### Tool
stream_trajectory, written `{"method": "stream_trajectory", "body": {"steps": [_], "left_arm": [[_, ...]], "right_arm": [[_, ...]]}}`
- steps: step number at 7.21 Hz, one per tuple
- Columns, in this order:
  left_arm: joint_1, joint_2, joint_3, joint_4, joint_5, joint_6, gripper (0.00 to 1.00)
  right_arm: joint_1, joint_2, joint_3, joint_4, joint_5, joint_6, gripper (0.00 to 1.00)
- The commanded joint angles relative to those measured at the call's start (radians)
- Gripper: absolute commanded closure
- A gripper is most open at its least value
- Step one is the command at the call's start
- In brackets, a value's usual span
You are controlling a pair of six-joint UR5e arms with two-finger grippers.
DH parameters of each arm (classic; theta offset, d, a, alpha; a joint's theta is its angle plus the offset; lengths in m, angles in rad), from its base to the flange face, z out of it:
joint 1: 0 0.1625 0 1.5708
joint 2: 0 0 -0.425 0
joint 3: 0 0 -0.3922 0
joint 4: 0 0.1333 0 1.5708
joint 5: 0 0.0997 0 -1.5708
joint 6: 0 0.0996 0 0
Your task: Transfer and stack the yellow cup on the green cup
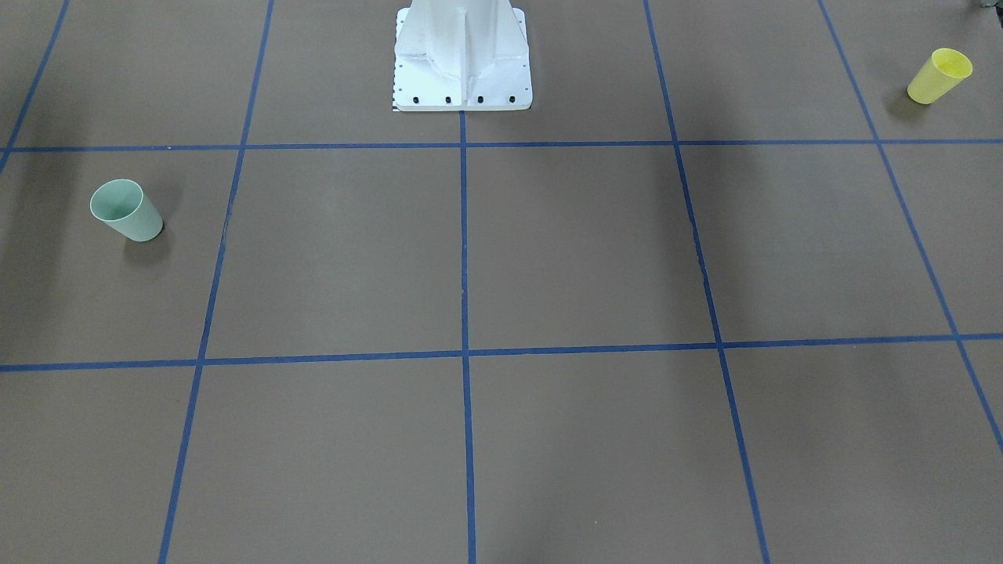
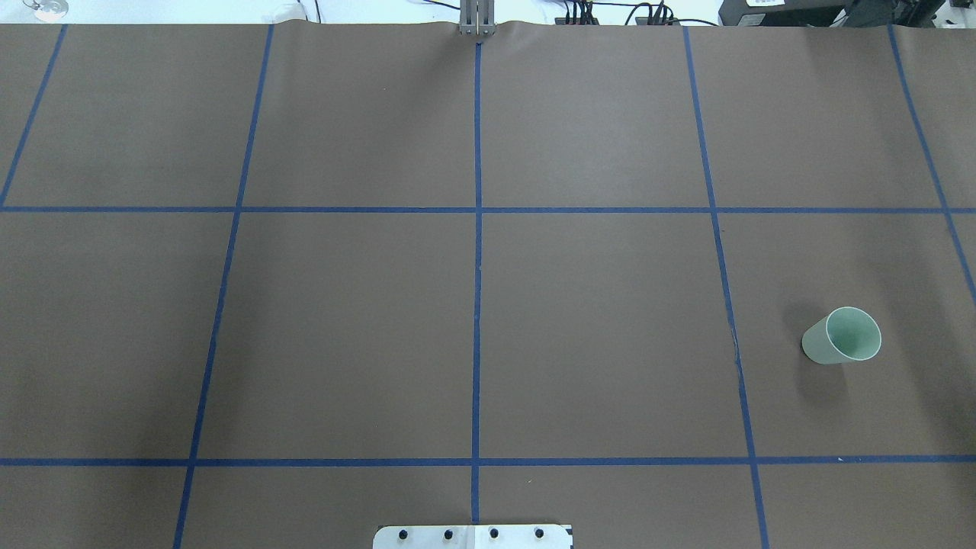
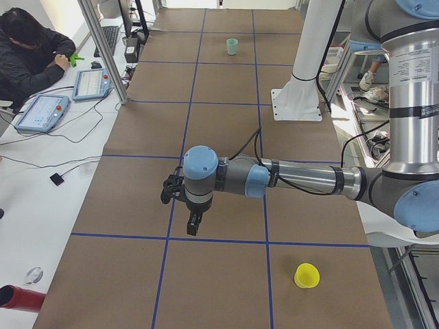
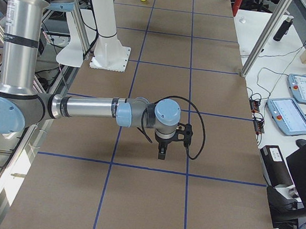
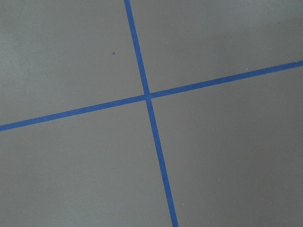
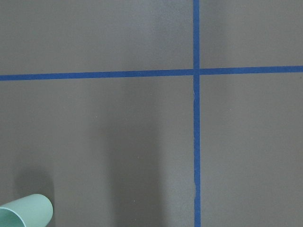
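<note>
The yellow cup (image 1: pixel 939 76) stands upright near the table end on the robot's left, and shows as the near yellow cup (image 3: pixel 306 275) in the exterior left view. At the opposite end the green cup (image 1: pixel 125 210) stands upright, also seen as the green cup (image 2: pixel 841 335) and at the lower left edge as the green cup (image 6: pixel 26 210). My left gripper (image 3: pixel 194 225) hangs over the table, pointing down, well away from the yellow cup. My right gripper (image 4: pixel 161 153) likewise hangs over bare table. Whether either is open or shut I cannot tell.
The white robot pedestal (image 1: pixel 462 70) stands mid-table at the robot's side. Blue tape lines (image 2: pixel 477 267) grid the brown tabletop. A person (image 3: pixel 31 58) sits at a side desk with tablets (image 3: pixel 42 112). Aluminium posts (image 4: pixel 262 38) rise at the far edge.
</note>
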Motion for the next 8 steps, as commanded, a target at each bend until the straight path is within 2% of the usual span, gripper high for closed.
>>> {"method": "stream_trajectory", "body": {"steps": [1, 3, 4, 5, 6, 8], "left_arm": [[-0.001, 0.013, -0.01, 0.0, -0.001, 0.0, 0.0], [-0.001, 0.017, -0.028, 0.006, 0.003, -0.024, 0.0], [0.002, 0.017, -0.067, 0.008, 0.064, -0.148, 0.0], [0.02, 0.074, -0.15, 0.011, 0.124, -0.231, 0.0], [0.042, 0.137, -0.22, 0.011, 0.133, -0.306, 0.0], [0.228, 0.237, -0.358, 0.001, 0.237, -0.635, 0.0]], "right_arm": [[0.0, -0.001, 0.001, 0.002, -0.006, 0.001, 0.0], [0.0, 0.002, 0.002, 0.002, -0.006, 0.002, 0.0], [0.0, 0.004, 0.006, 0.002, -0.004, 0.001, 0.0], [0.0, 0.001, 0.01, 0.002, -0.004, 0.002, 0.0], [0.0, 0.001, 0.01, 0.002, -0.003, 0.002, 0.0], [0.0, 0.001, 0.012, 0.002, -0.003, 0.002, 0.0]]}}
